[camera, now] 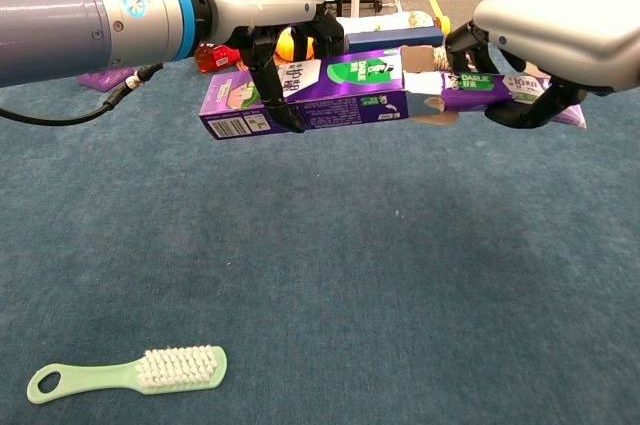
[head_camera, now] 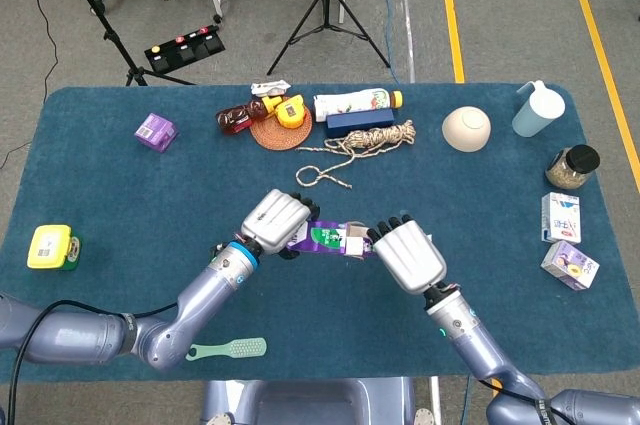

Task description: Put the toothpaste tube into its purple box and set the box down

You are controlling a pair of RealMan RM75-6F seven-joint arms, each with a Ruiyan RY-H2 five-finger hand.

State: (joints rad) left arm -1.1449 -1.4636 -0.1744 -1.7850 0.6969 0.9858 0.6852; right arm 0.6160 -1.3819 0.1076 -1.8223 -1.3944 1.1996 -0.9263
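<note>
Our left hand [camera: 265, 20] gripping the purple box [camera: 305, 95] (held level above the table), our right hand [camera: 560, 20] holding the toothpaste tube [camera: 475, 90], cap end inside the box's open end

Long purple cardboard toothpaste box [camera: 305, 97]: rectangular carton with green and white label graphics on its side panel and a barcode at its closed end. Held clear above the blue table surface, lying roughly level along its length. Its end flaps are folded open toward the tube. In the head view the box [head_camera: 322, 238] shows only as a short purple stretch with a green patch.

Purple plastic toothpaste tube [camera: 500, 95]: soft tube with a green and white printed label and a flat crimped tail. Lies in line with the box, its front end at the open mouth of the carton. Most of the body remains outside the box.
</note>
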